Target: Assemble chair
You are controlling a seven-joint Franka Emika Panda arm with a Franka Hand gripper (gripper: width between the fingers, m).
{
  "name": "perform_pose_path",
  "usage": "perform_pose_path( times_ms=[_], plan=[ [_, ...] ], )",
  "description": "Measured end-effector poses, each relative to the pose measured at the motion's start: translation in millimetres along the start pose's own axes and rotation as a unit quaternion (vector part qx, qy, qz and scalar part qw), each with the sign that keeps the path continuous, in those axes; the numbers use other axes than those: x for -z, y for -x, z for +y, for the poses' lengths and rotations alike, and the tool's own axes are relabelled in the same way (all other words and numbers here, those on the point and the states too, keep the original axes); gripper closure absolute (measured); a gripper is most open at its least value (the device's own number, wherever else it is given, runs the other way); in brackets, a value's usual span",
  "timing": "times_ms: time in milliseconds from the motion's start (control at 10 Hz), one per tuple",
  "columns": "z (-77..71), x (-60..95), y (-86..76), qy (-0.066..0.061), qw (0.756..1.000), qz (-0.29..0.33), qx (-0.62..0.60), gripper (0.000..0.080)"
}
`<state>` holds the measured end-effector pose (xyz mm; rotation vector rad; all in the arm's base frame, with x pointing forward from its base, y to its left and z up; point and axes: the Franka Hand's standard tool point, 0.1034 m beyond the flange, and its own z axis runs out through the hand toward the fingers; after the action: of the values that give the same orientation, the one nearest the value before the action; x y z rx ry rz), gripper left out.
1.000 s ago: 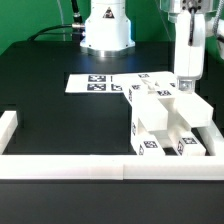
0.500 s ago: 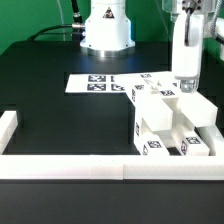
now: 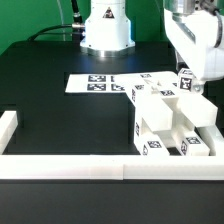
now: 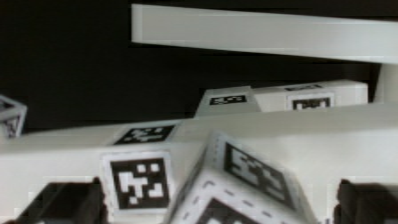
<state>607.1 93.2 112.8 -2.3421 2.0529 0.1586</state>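
The white chair parts (image 3: 165, 125) are bunched at the exterior view's right, against the front wall, with black-and-white tags on their faces. My gripper (image 3: 187, 88) points nearly straight down over the back of that bunch. It is open over a small white tagged part (image 3: 186, 81). In the wrist view the gripper (image 4: 214, 205) has a dark finger at each side, and the tagged white part (image 4: 196, 180) fills the space between them. Another tagged chair part (image 4: 285, 98) lies beyond it.
The marker board (image 3: 100, 83) lies flat on the black table behind the parts. A long white border wall (image 3: 70, 165) runs along the front, with a short piece (image 3: 8, 125) at the exterior view's left. The robot base (image 3: 105, 25) stands at the back.
The gripper has turned a little in place, still pointing nearly straight down. The tagged part at the fingers rests on the bunch.
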Motion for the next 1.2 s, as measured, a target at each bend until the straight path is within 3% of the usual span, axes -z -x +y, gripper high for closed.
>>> perform_pose_path(
  times_ms=[300,400,800,1200],
  plan=[
    [0.4,-0.7,-0.6,0.001,0.993,0.0,0.118,0.0151],
    [3.0,-1.6,-1.9,0.012,0.986,0.003,0.166,0.0151],
    [1.9,1.2,-7.4,0.03,0.924,0.019,0.38,0.0151],
    [1.8,1.2,-8.4,0.032,0.878,0.018,0.477,0.0151]
  ],
)
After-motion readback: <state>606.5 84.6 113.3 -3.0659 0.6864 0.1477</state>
